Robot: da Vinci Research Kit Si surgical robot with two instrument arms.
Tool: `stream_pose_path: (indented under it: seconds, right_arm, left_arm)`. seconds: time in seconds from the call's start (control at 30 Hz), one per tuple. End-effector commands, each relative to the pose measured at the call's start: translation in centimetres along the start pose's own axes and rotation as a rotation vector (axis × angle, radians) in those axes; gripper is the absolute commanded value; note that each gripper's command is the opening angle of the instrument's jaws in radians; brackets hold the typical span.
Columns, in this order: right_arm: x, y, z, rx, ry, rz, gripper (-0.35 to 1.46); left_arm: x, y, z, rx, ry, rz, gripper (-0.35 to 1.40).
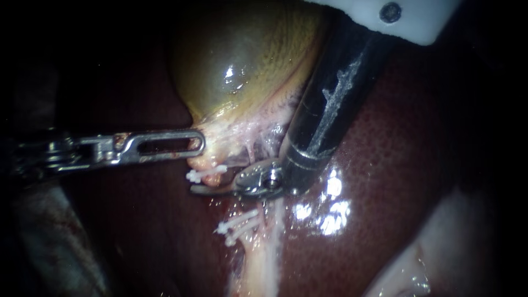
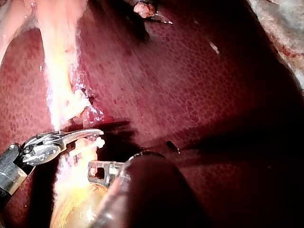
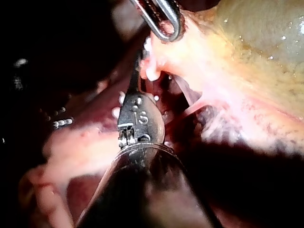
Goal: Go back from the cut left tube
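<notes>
Left tube (image 1: 201, 164) lies parted in the middle of the endoscope view, just below the neck of the gallbladder (image 1: 242, 60). Its upper stump, beside the gallbladder, carries one white clip (image 1: 206, 175). Its lower stump carries a pair of clips (image 1: 237, 224), and a plain gap shows between the two ends. So the cut reads as done, and what is left is the retreat itself, which is not yet made as far as the views show.

The right instrument (image 1: 197, 190) reaches down from the upper right. The tool at its tip, a thin bladed pair, lies across the gap between the upper clip and the pair of clips, close to both stumps. The two blades appear pressed together with nothing between them. The left wrist view shows the same tool as one slim curved edge just beside the upper clip.

The left instrument (image 1: 195, 144) comes in from the left, and its slotted tool pinches the pale tissue at the gallbladder's neck, just above the upper stump. The liver (image 1: 385, 165) lies dark red and wet beneath all of this.

Judged from this, the task stands near its start. The right instrument has to draw out along its own shaft, clear of clips and stumps, while the left hold needs no change.
</notes>
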Motion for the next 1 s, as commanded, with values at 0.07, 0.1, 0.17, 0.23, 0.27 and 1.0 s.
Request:
stream_pose_path:
  seconds: [0.07,0.1,0.17,0.23,0.27,1.0]
  right_arm:
    - [0.0,0.0,0.01,0.002,0.01,0.0,0.68]
    - [0.01,-0.01,0.01,0.002,0.016,0.0,0.78]
    - [0.01,-0.01,0.02,0.001,0.028,0.0,0.94]
    - [0.01,-0.02,0.02,0.0,0.034,0.0,1.03]
    - [0.01,-0.02,0.03,0.0,0.034,0.0,1.08]
    - [-0.09,-0.19,-0.22,0.008,0.058,-0.009,1.15]
  left_arm:
    - [0.0,0.0,0.0,0.0,0.001,0.0,-0.35]
    - [0.0,0.0,0.0,0.0,0.001,0.0,-0.35]
    - [0.0,0.0,0.0,0.0,0.001,0.0,-0.35]
    - [0.0,0.0,0.0,0.0,0.001,0.0,-0.35]
    - [0.0,0.0,0.0,0.0,0.001,0.0,-0.35]
    - [0.02,-0.05,-0.04,-0.002,-0.003,0.002,-0.35]
